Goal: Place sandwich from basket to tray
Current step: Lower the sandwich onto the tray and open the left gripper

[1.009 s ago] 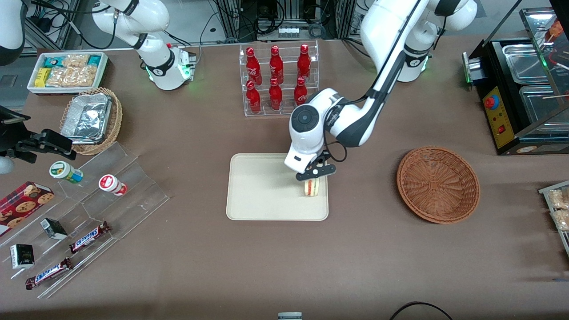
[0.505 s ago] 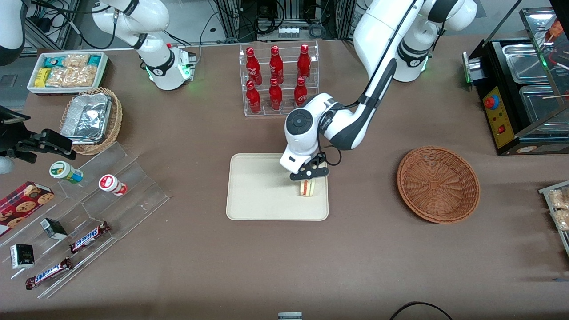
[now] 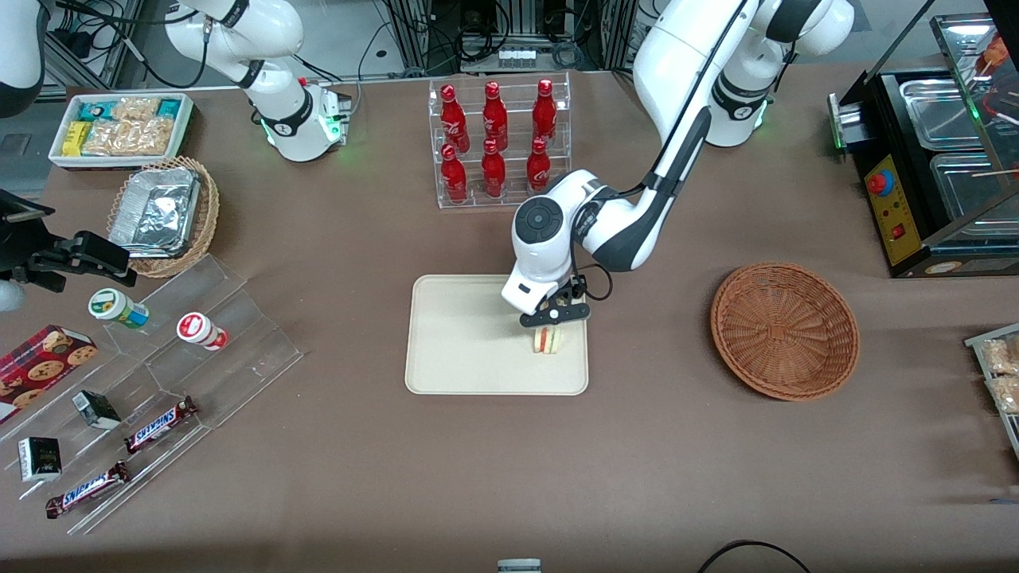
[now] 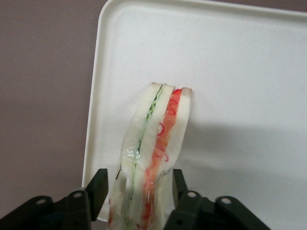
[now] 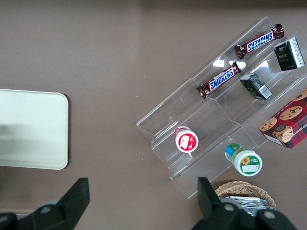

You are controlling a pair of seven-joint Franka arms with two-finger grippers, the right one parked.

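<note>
- Basket [image 3: 785, 330]: empty, right of frame centre.
- Sandwich [image 3: 546, 340]: upright on the tray [image 3: 462, 350], near its right edge.
- Gripper [image 3: 555, 316]: opening to release the sandwich; retreat remains.

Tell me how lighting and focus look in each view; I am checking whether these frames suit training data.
Front view: even overhead light, crisp; the gripper stands over the pale triangular sandwich on the cream-beige rectangular tray. Left wrist view: the tray looks washed out, a soft shadow lies beside the sandwich, the black fingers are sharp. Right wrist view: glints on the clear acrylic stepped shelf.
</note>
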